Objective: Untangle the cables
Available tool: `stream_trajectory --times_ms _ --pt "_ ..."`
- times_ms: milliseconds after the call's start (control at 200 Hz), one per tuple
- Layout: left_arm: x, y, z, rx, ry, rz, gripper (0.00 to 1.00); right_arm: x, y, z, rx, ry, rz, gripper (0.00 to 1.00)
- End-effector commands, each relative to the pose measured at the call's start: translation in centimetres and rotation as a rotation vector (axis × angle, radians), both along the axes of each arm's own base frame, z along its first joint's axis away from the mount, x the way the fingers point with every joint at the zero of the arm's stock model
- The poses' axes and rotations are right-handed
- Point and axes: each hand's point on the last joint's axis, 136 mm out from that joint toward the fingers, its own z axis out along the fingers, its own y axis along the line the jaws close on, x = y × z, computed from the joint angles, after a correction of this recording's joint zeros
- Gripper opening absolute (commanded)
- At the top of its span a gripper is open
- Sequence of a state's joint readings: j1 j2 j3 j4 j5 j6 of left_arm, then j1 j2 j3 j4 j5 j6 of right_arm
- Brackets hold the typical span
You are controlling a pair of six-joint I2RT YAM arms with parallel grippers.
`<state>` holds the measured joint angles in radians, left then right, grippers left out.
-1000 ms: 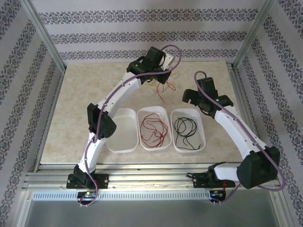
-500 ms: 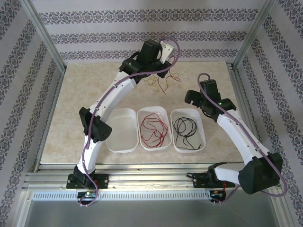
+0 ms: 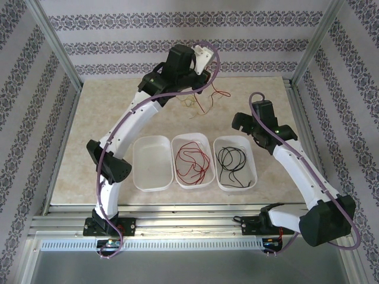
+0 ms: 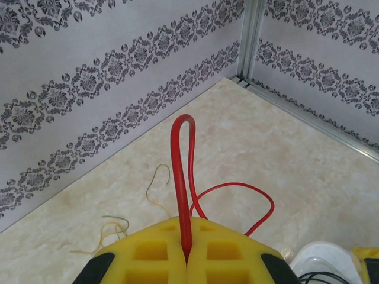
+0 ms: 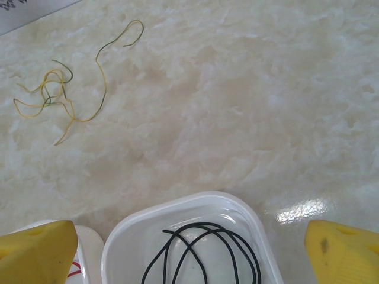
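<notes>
My left gripper (image 4: pixel 188 229) is shut on a red cable (image 4: pixel 182 171), which loops up past the yellow pads and curls down to the table. From above, that gripper (image 3: pixel 201 58) is raised near the back wall with the red cable (image 3: pixel 219 93) trailing below it. Thin pale yellow cables (image 3: pixel 189 103) lie loose on the table beneath; they also show in the right wrist view (image 5: pixel 59 94). My right gripper (image 5: pixel 192 254) stands open over the far end of a tray holding a black cable (image 5: pixel 207 248).
Three white trays sit in a row near the front: the left tray (image 3: pixel 153 163) empty, the middle tray (image 3: pixel 190 136) with red cables (image 3: pixel 190 161), the right tray (image 3: pixel 254 171) with the black cable (image 3: pixel 231 161). Patterned walls and metal posts enclose the table.
My left arm has risen and swung back toward the rear wall, pulling the red cable up and away from the yellow strands. The right arm has barely moved.
</notes>
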<state>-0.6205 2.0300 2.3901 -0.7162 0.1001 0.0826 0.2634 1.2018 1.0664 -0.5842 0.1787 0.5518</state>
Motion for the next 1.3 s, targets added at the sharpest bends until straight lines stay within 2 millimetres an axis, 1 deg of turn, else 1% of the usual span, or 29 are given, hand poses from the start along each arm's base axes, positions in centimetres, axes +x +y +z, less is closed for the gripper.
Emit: stream_trajectory --times_ms 0,205,230,255,380,395,520,645,794,1144,1294 --pt "-1.2 0.5 2.3 0.004 -0.069 -0.005 0.00 -0.1 -1.0 0.1 -0.005 -0.017 -0.045 0.98" --pt "-3.7 1.8 2.1 0.018 -0.050 -0.023 0.00 0.0 -1.1 0.0 0.001 -0.013 -0.050 0.98" --pt "-4.0 2.0 1.7 0.026 -0.043 -0.025 0.00 0.0 -1.1 0.0 0.002 -0.013 -0.050 0.98" --pt "-4.5 2.3 2.0 0.025 -0.046 -0.024 0.00 0.0 -1.1 0.0 0.001 -0.013 -0.050 0.98" --pt "-6.4 3.9 1.6 0.030 -0.044 -0.012 0.00 0.1 -1.0 0.2 0.005 -0.015 -0.047 0.98" --pt "-6.7 4.1 1.9 0.026 -0.050 -0.009 0.00 0.1 -1.0 0.2 0.006 -0.017 -0.047 0.98" --pt "-8.3 5.7 1.1 0.032 -0.044 0.009 0.00 0.2 -0.9 0.4 0.010 -0.021 -0.046 0.98" --pt "-9.8 6.3 0.1 0.024 -0.017 -0.005 0.00 0.1 -0.9 0.5 0.015 -0.027 -0.046 0.98" --pt "-11.2 6.2 -2.1 0.033 0.056 -0.051 0.00 0.1 -0.8 0.4 0.020 -0.023 -0.044 0.98" --pt "-13.6 5.7 -7.4 0.177 0.203 -0.110 0.00 -0.2 -1.2 0.6 0.014 -0.033 -0.057 0.98" --pt "-15.3 5.3 -9.9 0.232 0.282 -0.169 0.00 -0.4 -1.3 0.6 0.010 -0.031 -0.062 0.98"
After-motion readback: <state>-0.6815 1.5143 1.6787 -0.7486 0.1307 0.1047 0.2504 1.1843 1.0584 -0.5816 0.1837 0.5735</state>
